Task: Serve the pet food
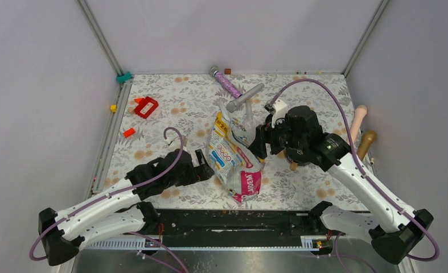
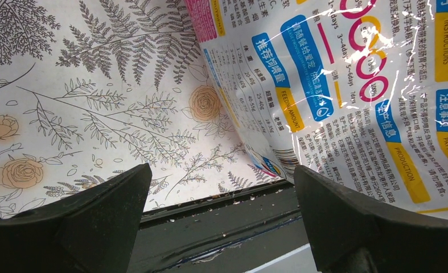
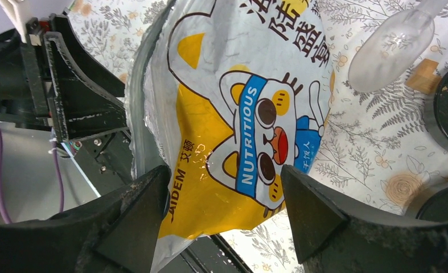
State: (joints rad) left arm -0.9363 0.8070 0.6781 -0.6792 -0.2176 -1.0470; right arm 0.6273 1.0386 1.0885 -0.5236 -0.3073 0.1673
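The pet food bag [image 1: 233,153] stands crumpled in the middle of the floral mat [image 1: 176,108], white and yellow with a cartoon cat. The pet food itself is hidden; no kibble shows. My left gripper [image 1: 201,165] is open and empty just left of the bag; in the left wrist view [image 2: 221,170] the bag's printed back [image 2: 352,85] fills the upper right. My right gripper [image 1: 261,145] is open at the bag's right side; in the right wrist view [image 3: 226,170] the bag's cat face [image 3: 238,114] lies between the spread fingers. A clear scoop [image 1: 244,102] with a grey handle lies behind the bag.
A red object [image 1: 146,107] and an orange bit [image 1: 128,132] lie at the far left. A purple glitter tube [image 1: 226,84] is at the back. Two wooden handles [image 1: 362,132] lie at the right edge. A black rail [image 1: 238,219] runs along the near edge. Dark round objects [image 3: 446,108] show right of the bag.
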